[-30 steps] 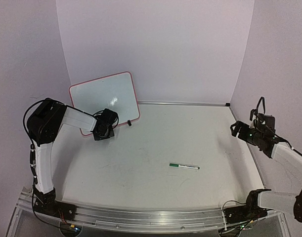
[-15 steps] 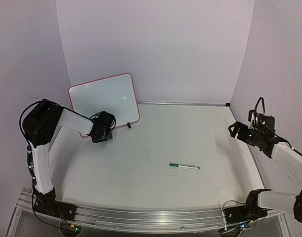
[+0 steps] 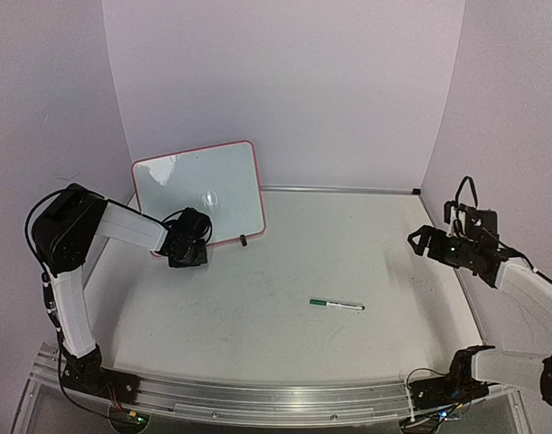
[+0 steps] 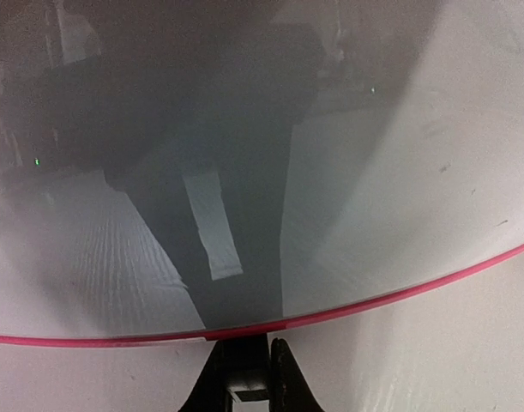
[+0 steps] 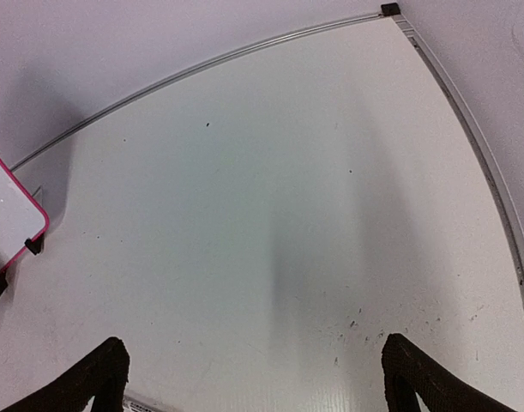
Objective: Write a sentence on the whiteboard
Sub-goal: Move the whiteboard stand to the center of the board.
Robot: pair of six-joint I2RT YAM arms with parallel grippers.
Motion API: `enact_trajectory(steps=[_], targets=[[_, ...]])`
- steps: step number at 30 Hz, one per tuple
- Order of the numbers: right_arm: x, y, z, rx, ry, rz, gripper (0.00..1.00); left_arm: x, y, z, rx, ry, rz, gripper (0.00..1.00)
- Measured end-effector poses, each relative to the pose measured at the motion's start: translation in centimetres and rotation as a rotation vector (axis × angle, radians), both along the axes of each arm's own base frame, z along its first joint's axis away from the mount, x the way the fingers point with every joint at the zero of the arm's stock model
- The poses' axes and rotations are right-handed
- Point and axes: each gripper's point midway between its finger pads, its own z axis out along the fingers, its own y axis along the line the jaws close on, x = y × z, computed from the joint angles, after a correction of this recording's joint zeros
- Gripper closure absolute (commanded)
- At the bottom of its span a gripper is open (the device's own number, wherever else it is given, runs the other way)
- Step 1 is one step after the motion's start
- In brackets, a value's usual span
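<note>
Aluminium rail (image 3: 257, 391) runs along the bottom of the top view. White bench (image 3: 285, 271), scuffed; only the right wrist view picks out dark specks at lower right. Green-capped marker (image 3: 337, 305) lies flat just below frame centre, seen whole from the top only. Right jaws released, spread wide, over the bench at frame right. Left jaws clenched on the whiteboard (image 3: 203, 192) at its lower pink edge, upper left; board tilted up, its glossy face mirroring the arm in the left wrist view. Pale lilac walls (image 3: 294, 81) behind, metal strip (image 3: 339, 189) at their foot.
</note>
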Motion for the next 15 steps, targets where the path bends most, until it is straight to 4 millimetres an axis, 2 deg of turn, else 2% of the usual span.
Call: enact_trajectory(steps=[6,15], targets=[[-0.1,1.9,-0.2,-0.004,0.014,0.060,0.02,-2.3,-3.0,0.4,-0.008,0.010,-0.090,1.00],[-0.6,3.9,-1.5,-0.014,0.061,0.113,0.02,-7.6,-8.0,0.7,-0.014,0.037,-0.232,1.00]])
